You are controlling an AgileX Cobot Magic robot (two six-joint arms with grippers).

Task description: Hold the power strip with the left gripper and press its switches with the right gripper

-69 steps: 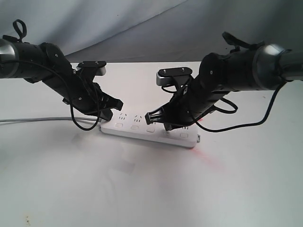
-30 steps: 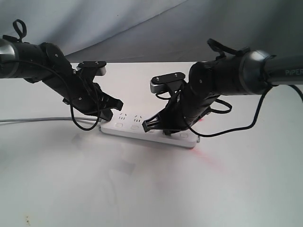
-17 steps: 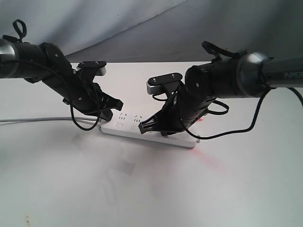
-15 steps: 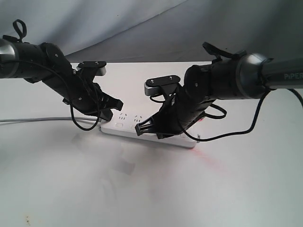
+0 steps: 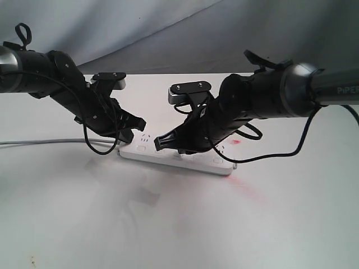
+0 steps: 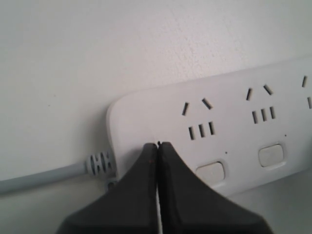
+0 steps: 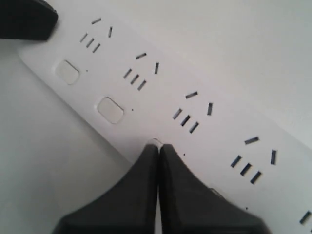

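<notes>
The white power strip (image 5: 216, 163) lies flat on the table, its grey cord (image 5: 45, 142) running off to the left. My left gripper (image 5: 136, 125) is shut, and its joined tips rest on the cord end of the power strip (image 6: 234, 117), beside the first of the switches (image 6: 210, 170). My right gripper (image 5: 159, 143), on the "PiPER" arm, is shut too. In the right wrist view its tips (image 7: 158, 145) sit over the button row where the third switch would be, hiding it. Two switches (image 7: 110, 109) show beyond them. I cannot tell whether it touches.
The strip lies on a white table (image 5: 168, 224) in front of a grey cloth backdrop (image 5: 168, 33). Faint red light falls on the table (image 5: 248, 190) near the strip's right end. The left gripper's black tip (image 7: 24, 17) shows at the corner of the right wrist view.
My right gripper has slid leftward along the strip's button row, from near the middle towards the cord end. The left arm and the strip have not moved.
</notes>
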